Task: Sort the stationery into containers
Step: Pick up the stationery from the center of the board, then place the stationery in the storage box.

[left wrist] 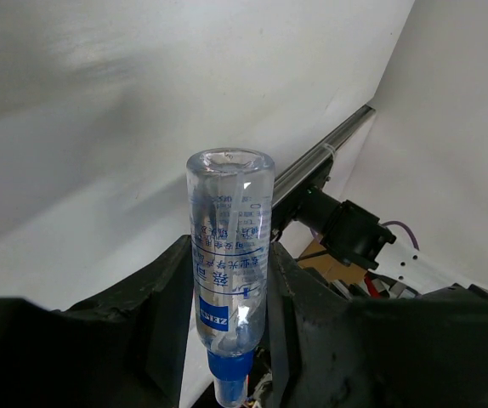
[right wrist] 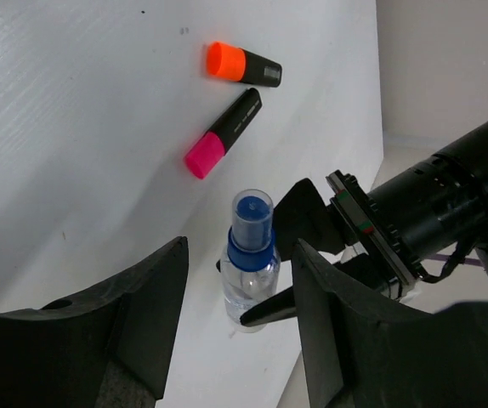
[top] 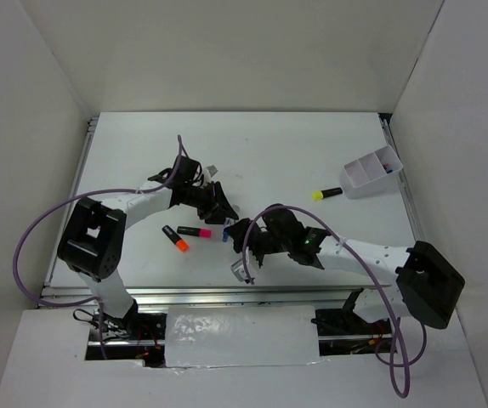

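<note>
The right pincer [right wrist: 237,246] stands wide, its fingers either side of the bottle [right wrist: 251,270] and clear of it. Its wrist view shows the blue cap end-on. The left wrist view shows instead the clear printed body, clamped in the left pincer [left wrist: 229,255]. Just beyond, on the desk [top: 142,153], lie the pink highlighter [right wrist: 224,134] and the orange highlighter [right wrist: 244,65], apart. Only the top view shows the yellow highlighter [top: 327,194] near the white box [top: 365,186] at far right, with something red and blue inside.
</note>
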Available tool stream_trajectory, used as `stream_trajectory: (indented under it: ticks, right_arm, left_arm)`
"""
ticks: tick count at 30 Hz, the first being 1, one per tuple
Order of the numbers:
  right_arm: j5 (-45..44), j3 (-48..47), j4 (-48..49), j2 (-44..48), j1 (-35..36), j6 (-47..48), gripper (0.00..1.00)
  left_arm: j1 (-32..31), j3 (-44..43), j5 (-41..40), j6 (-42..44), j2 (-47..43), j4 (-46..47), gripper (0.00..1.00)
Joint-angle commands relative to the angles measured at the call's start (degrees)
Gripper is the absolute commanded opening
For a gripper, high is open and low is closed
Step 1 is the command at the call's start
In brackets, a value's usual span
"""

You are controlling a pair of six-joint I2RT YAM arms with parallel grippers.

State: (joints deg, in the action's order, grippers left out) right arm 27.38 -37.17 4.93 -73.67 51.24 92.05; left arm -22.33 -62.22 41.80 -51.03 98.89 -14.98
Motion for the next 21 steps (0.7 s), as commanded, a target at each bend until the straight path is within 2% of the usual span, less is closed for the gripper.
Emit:
stream_trajectory:
  ticks: [1,8,14,17,20,21]
  right_arm:
    - [-1.45,-1.68,4.31,-2.09,0.96,2.69,0.58]
    - [-1.45,-2.29,5.88,-5.69,1.31,3.75,0.47]
    - [-1.01,-3.17,6.06,-6.13,1.75,3.57,0.44]
    - [-0.75,-3.26,5.88,-5.79,1.93,3.31,0.38]
    - [-0.4,-2.91,5.97,-5.35,2.02,2.09,0.23]
    - [-0.31,-2.91,6.14,-5.08,2.19,1.47,0.11]
  left_arm:
    - [-0.17,-0.54,2.67,-1.97,-1.69,1.71,0.0]
    - [-0.52,-0.71,2.23,-1.36,-1.68,1.27,0.0]
    - [-0.79,-0.54,1.62,-1.09,-1.42,1.18,0.0]
    - [-0.79,-0.98,1.36,-1.01,-0.98,0.92,0.0]
    - [-0.79,-1.15,1.53,-1.01,-0.81,0.92,0.02]
    - [-0.79,-1.15,1.53,-0.92,-0.81,1.01,0.05]
